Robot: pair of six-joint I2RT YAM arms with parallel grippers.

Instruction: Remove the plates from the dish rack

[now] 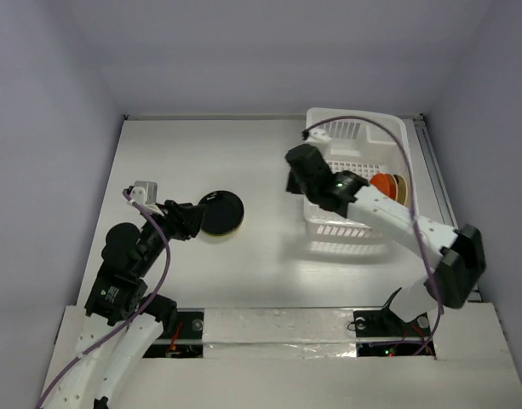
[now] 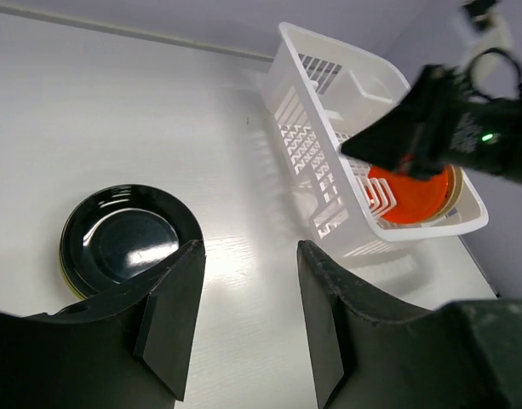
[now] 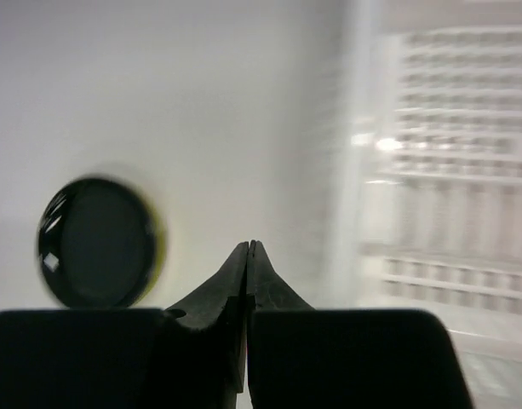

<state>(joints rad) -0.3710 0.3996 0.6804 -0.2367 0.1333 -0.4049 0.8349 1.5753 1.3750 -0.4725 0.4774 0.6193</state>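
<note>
Dark plate (image 2: pixel 124 243) beside left pincer (image 2: pixel 250 256) spread apart, right pincer (image 3: pixel 248 247) pressed together by dish rack (image 1: pixel 359 126) wall

Four plates, one dish rack (image 1: pixel 350 232).
Left of centre: one dark plate (image 1: pixel 222 213) over one lime green plate (image 3: pixel 160 245). Inside the dish rack at right: one orange-red plate (image 2: pixel 414 198), one tan plate (image 1: pixel 401 189).

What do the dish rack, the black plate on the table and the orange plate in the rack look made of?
Dish rack: white moulded plastic, matte, judging by its thin slotted walls. Black plate: glossy, sharp highlights; glazed ceramic or hard plastic. Orange plate: smooth, slight sheen; material unclear.
</note>
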